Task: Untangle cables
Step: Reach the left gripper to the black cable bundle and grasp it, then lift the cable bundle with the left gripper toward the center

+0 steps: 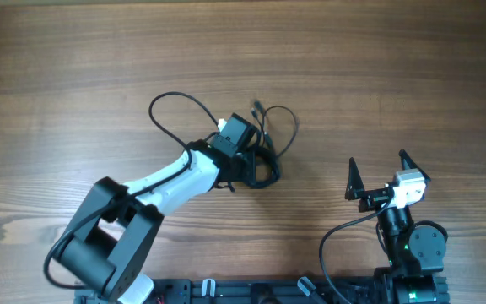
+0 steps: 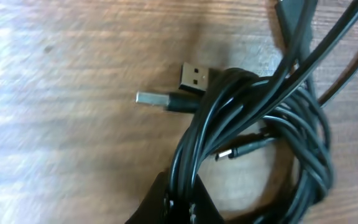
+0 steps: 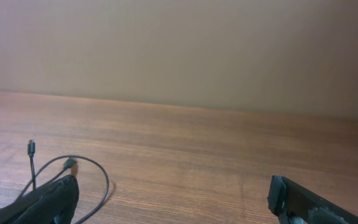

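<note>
Left claw (image 1: 258, 169): pressed together, down low on the table (image 1: 412, 67) right at the knot, pinching a few strands of the cables (image 1: 268, 160). From the left wrist camera you can see the strands run straight down into the dark fingers (image 2: 169, 205) at the bottom edge of the shot.

Right claw (image 1: 378, 162): spread wide with nothing in it, sitting off to the right near the front edge, well apart from the tangle.

Cables: thin black ones, bunched into a messy knot roughly mid-table, with the left claw on top of it.

Loops: the big loop (image 1: 171, 100) out to the left of the knot is the left arm's own camera cable, arching above the table. A smaller loop (image 1: 292, 127) curls off to the right.

Plugs: up close, two USB plugs (image 2: 193, 78) lie just left of the bundle, touching it. One shows its open face and the other has a silver end pointing left. A thin pin plug (image 2: 229, 152) pokes out from inside the coil.

Right wrist view: the small loop lies flat on the table, and one plug end (image 3: 31, 148) sticks up at the far left.

Table: brown wood grain. The cables are the only loose things on it.

Can't tell: how many separate cables are in there, because the strands overlap too much in the knot.
</note>
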Tool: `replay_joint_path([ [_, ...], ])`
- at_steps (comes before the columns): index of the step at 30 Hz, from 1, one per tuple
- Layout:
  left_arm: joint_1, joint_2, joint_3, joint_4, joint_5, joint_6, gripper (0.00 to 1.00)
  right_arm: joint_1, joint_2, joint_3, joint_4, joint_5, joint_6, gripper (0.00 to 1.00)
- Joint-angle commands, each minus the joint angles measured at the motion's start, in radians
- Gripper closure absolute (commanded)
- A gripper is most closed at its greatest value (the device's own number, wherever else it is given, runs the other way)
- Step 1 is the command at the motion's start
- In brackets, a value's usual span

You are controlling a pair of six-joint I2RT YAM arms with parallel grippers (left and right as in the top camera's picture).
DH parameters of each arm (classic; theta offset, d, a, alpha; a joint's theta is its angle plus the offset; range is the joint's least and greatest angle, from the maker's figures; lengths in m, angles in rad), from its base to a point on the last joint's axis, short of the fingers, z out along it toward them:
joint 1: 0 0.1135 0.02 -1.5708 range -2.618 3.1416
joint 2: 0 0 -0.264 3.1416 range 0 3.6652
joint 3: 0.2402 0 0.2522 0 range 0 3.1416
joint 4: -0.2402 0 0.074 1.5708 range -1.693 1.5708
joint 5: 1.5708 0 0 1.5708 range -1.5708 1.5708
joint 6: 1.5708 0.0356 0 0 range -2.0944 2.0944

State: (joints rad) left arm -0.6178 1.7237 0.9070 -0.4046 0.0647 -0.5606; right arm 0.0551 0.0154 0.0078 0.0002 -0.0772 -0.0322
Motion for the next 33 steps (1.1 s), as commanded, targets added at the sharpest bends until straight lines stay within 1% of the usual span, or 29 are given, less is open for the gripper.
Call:
replay_joint_path([
  [1,0.045,-0.137,-0.003,-0.04,-0.011,-0.169,0.96,-0.002,-0.012,-0.003,0.002,0.01,-0.018,0.0],
  [2,0.057,-0.163,-0.003,-0.056,-0.011,-0.233,0.96,-0.002,-0.012,-0.003,0.002,0.01,-0.017,0.0],
  [4,0.081,-0.211,-0.003,-0.095,-0.011,-0.403,0.96,-0.002,-0.012,-0.003,0.002,0.01,-0.018,0.0],
  [5,0.093,-0.237,-0.003,-0.124,-0.011,-0.554,0.96,-0.002,-0.012,-0.003,0.002,0.01,-0.018,0.0],
  [8,0.099,-0.262,-0.003,-0.176,-0.01,-0.843,0.96,-0.002,-0.012,-0.003,0.002,0.01,-0.017,0.0],
  [10,0.092,-0.261,-0.003,-0.203,-0.01,-1.008,0.96,-0.002,-0.012,-0.003,0.002,0.01,-0.018,0.0],
  [11,0.086,-0.261,-0.003,-0.213,-0.011,-1.049,0.96,-0.002,-0.012,-0.003,0.001,0.01,-0.018,0.0],
  [13,0.074,-0.261,-0.003,-0.214,-0.022,-1.055,0.96,-0.002,-0.012,-0.003,0.002,0.01,-0.018,0.0],
  [14,0.068,-0.261,-0.003,-0.214,-0.031,-1.037,0.96,-0.002,-0.012,-0.003,0.002,0.01,-0.018,0.0],
  [20,0.066,-0.262,-0.003,-0.213,-0.04,-0.816,0.96,-0.002,-0.012,-0.003,0.002,0.01,-0.018,0.0],
  [21,0.07,-0.264,-0.003,-0.209,-0.04,-0.761,0.96,-0.002,-0.012,-0.003,0.001,0.01,-0.018,0.0],
  [22,0.075,-0.264,-0.003,-0.201,-0.04,-0.676,0.96,-0.002,-0.012,-0.003,0.002,0.01,-0.018,0.0],
  [23,0.08,-0.265,-0.003,-0.186,-0.04,-0.552,0.96,-0.002,-0.012,-0.003,0.002,0.01,-0.018,0.0],
  [26,0.084,-0.265,-0.003,-0.161,-0.04,-0.254,0.96,-0.002,-0.012,-0.003,0.001,0.01,-0.018,0.0],
  [27,0.084,-0.265,-0.003,-0.165,-0.04,-0.209,0.95,-0.002,-0.012,-0.003,0.002,0.01,-0.018,0.0],
  [28,0.084,-0.265,-0.003,-0.172,-0.04,-0.195,0.94,-0.002,-0.012,-0.003,0.002,0.01,-0.018,0.0],
  [29,0.084,-0.265,-0.003,-0.185,-0.04,-0.216,0.96,-0.002,-0.012,-0.003,0.001,0.01,-0.018,0.0],
  [30,0.084,-0.265,-0.003,-0.198,-0.039,-0.334,0.96,-0.002,-0.012,-0.003,0.002,0.01,-0.018,0.0],
  [32,0.081,-0.265,-0.003,-0.206,-0.036,-0.447,0.96,-0.002,-0.012,-0.003,0.002,0.01,-0.017,0.0],
  [33,0.078,-0.265,-0.004,-0.208,-0.035,-0.484,0.96,-0.002,-0.012,-0.003,0.002,0.01,-0.018,0.0],
])
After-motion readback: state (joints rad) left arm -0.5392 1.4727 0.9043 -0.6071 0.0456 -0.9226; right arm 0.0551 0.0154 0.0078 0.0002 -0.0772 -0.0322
